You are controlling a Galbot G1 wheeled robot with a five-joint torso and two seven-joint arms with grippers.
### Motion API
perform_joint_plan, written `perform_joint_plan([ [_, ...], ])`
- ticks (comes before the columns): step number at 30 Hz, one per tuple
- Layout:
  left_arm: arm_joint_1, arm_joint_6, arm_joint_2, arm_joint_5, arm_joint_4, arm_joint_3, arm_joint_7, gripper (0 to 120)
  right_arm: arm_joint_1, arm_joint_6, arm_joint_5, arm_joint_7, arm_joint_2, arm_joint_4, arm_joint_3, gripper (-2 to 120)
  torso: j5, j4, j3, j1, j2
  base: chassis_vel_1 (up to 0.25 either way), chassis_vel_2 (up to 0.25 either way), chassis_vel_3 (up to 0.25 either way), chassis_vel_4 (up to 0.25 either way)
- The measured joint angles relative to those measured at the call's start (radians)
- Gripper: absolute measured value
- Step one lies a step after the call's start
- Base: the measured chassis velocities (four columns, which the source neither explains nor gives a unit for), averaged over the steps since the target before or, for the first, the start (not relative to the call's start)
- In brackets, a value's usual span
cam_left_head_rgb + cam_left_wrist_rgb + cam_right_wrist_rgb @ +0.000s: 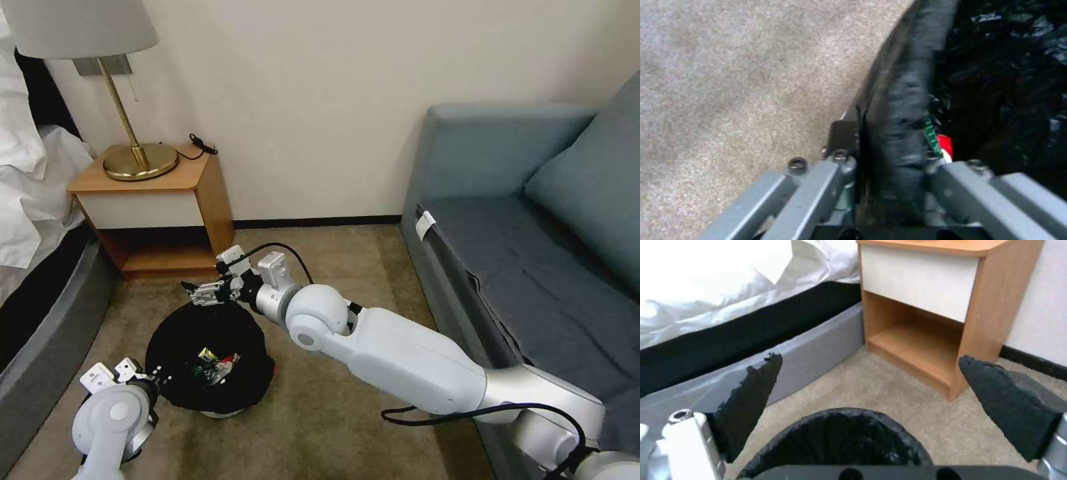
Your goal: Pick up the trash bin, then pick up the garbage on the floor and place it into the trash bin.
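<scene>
While clamped on its rim by left end effector [893,173], round crinkly-bagged trash bin [200,333]; right end effector [208,293] wide.

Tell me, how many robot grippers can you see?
2. The left gripper clamps the trash bin rim on the near side. The right gripper hangs open above the bin's far rim.

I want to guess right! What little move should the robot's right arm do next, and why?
Probably pull the right gripper back from the round black-bagged trash bin. Its fingers are open and empty above the far rim, garbage already lies inside, and the left gripper grips the near rim.
</scene>
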Motion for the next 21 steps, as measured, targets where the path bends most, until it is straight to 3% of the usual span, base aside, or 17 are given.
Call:
perform_joint_plan([
  [3,0.015,-0.004,0.002,0.035,-0.021,-0.003,0.028,39,-0.01,0.0,-0.001,-0.001,-0.003,0.001,0.008,100,0.0001,0.0,0.0,0.0,0.0,0.0,0.0,0.0,0.0],
  [4,0.015,-0.004,0.002,0.035,-0.021,-0.003,0.028,39,-0.01,0.0,-0.001,-0.001,-0.003,0.001,0.008,100,0.0001,0.0,0.0,0.0,0.0,0.0,0.0,0.0,0.0],
  [7,0.033,-0.021,0.005,0.115,-0.038,-0.008,0.085,52,-0.021,0.0,-0.003,-0.002,-0.002,0.0,0.016,100,0.0002,0.0001,0.0,0.0,0.0,0.0,0.0,0.0,0.0],
  [14,0.059,-0.054,0.009,0.187,-0.071,-0.022,0.177,75,-0.042,-0.001,-0.004,-0.002,0.002,-0.002,0.045,100,0.0003,0.0001,0.0,0.0,0.0,0.0,0.0,0.0,0.0],
  [18,0.079,-0.117,0.02,0.264,-0.101,-0.037,0.315,91,-0.062,-0.005,-0.004,-0.002,0.0,0.01,0.096,100,0.0003,0.0002,0.0,0.0,0.0,0.0,0.0,0.0,0.0],
  [19,0.079,-0.117,0.02,0.264,-0.101,-0.037,0.315,91,-0.062,-0.005,-0.004,-0.002,0.0,0.01,0.096,100,0.0003,0.0002,0.0,0.0,0.0,0.0,0.0,0.0,0.0],
  [21,0.087,-0.169,0.025,0.323,-0.117,-0.044,0.398,98,-0.078,-0.013,-0.003,-0.003,-0.002,0.021,0.14,100,0.0004,0.0001,0.0,0.0,0.0,0.0,0.0,0.0,0.0],
])
